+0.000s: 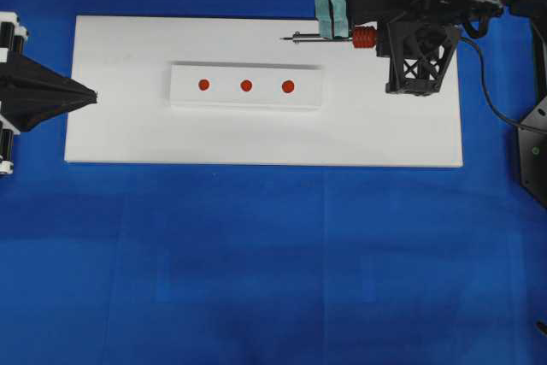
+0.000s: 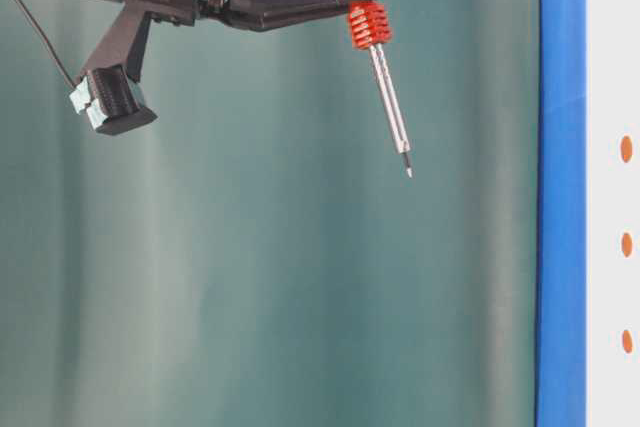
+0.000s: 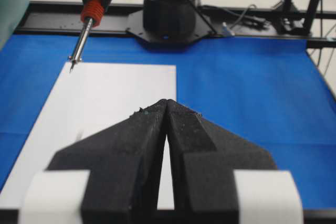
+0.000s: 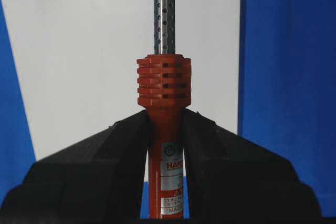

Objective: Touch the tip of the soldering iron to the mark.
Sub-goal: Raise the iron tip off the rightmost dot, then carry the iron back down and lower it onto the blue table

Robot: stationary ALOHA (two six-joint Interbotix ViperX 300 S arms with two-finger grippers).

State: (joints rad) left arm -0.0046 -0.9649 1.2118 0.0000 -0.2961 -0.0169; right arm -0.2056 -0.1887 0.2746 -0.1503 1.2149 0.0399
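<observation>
Overhead view gives you the layout: a white board [image 1: 256, 138] lies on the blue cloth [image 1: 256, 279], and on it sits a white rectangular block [image 1: 246, 102] carrying three red dots in a row. The mark [image 1: 246, 85] is the middle dot, with the outer dots [image 1: 203, 85] on either side of it.

Your right gripper [image 4: 165, 145] is clamped on the soldering iron [image 4: 164, 108]; the right wrist view shows you both black jaws pressed against the orange-red handle just below the ribbed collar, with the perforated grey shaft running up out of the frame. From overhead, the iron lies over the board's far edge, up and to the right of the block, its shaft pointing left. The tip [image 1: 285, 38] is well apart from the mark and does not touch the block. The table-level view shows you the tip [image 2: 408, 172] hanging in the air, the shaft tilted, clear of the board.

Your left gripper [image 1: 92, 97] rests at the board's left edge, pointing toward the block. In the left wrist view its jaws [image 3: 167, 103] meet at the front, closed on nothing. That same view shows you the iron's tip [image 3: 71, 70] above the far left corner of the board.
</observation>
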